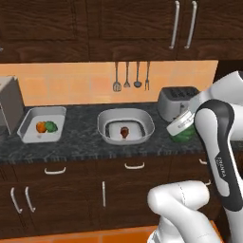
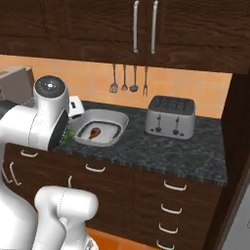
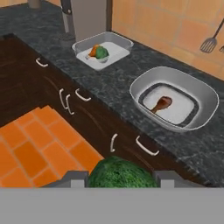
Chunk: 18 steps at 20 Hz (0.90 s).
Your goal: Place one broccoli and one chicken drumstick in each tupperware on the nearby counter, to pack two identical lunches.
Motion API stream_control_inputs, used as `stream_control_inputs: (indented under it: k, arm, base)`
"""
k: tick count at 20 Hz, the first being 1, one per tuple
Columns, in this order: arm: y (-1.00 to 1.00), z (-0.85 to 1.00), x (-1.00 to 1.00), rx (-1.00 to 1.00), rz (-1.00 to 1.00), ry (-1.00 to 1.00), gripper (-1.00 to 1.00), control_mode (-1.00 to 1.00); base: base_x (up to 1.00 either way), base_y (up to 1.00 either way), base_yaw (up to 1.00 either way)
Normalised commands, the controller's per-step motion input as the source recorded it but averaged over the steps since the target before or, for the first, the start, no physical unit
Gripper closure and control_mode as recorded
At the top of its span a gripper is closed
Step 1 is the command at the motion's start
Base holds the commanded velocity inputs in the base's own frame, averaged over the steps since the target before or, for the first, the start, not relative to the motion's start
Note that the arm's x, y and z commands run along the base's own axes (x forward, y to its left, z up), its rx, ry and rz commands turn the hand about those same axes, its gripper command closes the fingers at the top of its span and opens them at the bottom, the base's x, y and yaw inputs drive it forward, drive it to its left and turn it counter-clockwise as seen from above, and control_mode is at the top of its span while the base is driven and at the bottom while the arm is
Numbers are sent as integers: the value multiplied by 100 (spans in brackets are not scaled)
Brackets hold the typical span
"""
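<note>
My gripper [image 3: 120, 177] is shut on a bumpy green broccoli [image 3: 118, 172], held at counter height to the right of the wider tupperware [image 1: 126, 124]. From the left base view the gripper [image 1: 185, 133] and its broccoli [image 1: 180, 137] only appear to be by the toaster. The wider tupperware [image 3: 175, 98] holds one brown chicken drumstick [image 3: 161, 104]. The squarish tupperware [image 3: 103, 49] at the left holds an orange drumstick [image 3: 93, 51] and a second broccoli [image 3: 102, 52]. Both tubs rest on the dark speckled counter [image 1: 80, 137].
A silver toaster [image 1: 176, 102] stands at the back right of the counter, well away from the hand. Utensils [image 1: 131, 76] hang on the orange backsplash. A grey box-like appliance [image 1: 9, 102] stands at the far left. Dark cabinets with silver handles [image 3: 146, 146] run below.
</note>
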Motion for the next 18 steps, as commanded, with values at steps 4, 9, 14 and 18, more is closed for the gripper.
stream_control_inputs:
  k: [4, 9, 14, 18]
  arm:
    - [0, 0, 0, 0, 0, 0, 100, 100]
    - [0, 0, 0, 0, 0, 0, 100, 100]
    - [0, 0, 0, 0, 0, 0, 100, 100]
    - [0, 0, 0, 0, 0, 0, 100, 100]
  base:
    - [10, 66, -13]
    - [25, 39, -19]
    - [43, 6, -11]
    - [57, 0, -1]
